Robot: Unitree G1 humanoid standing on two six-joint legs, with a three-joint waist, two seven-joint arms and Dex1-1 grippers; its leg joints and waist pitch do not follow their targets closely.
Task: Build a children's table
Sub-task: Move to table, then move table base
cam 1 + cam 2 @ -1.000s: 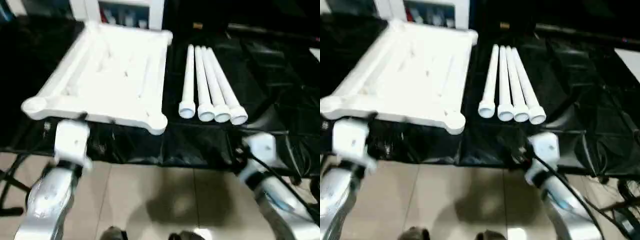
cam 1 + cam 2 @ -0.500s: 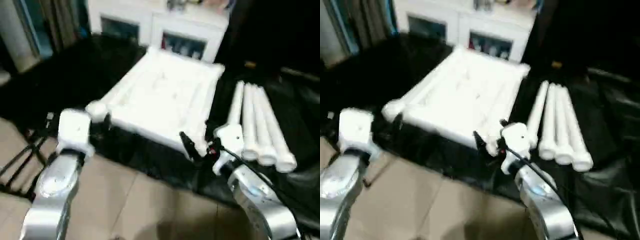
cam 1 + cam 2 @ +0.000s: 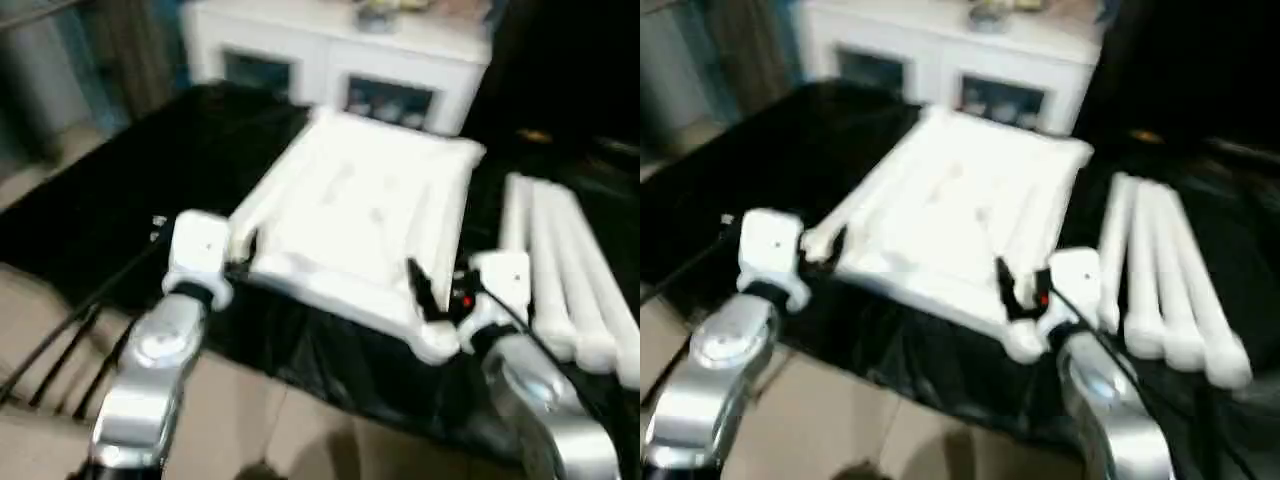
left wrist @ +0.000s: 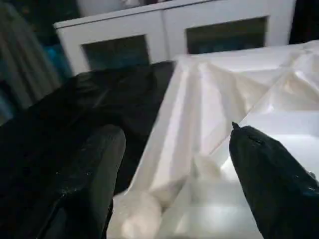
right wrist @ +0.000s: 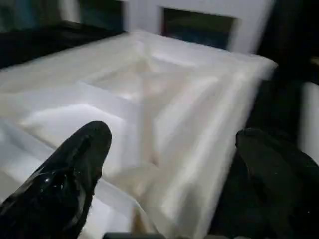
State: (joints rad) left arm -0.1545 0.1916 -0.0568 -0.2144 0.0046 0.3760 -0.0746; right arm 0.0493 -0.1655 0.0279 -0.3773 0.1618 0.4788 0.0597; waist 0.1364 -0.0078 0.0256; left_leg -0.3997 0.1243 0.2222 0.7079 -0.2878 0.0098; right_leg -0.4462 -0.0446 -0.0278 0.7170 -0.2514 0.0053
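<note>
Clearly the work sits on a black-draped bench (image 3: 130, 190), with a white cabinet (image 3: 330, 60) behind it. On the cloth the table top (image 3: 360, 215) lies ribbed side up, and the four legs (image 3: 565, 280) lie side by side just beside it on the robot's right, untouched.

By the look of it, the step in hand is taking hold of the top at its near edge, one arm to each near corner. The left gripper (image 4: 174, 164) has its fingers spread wide on either side of the left rim and corner socket; the right gripper (image 5: 172, 159) is likewise wide open over the right rim. Neither holds anything. Next both would need to settle onto the rim and close evenly.

A second ago both grippers were at the front edge of the bench; now they are forward at the top's corners, and the camera has swung leftward.
</note>
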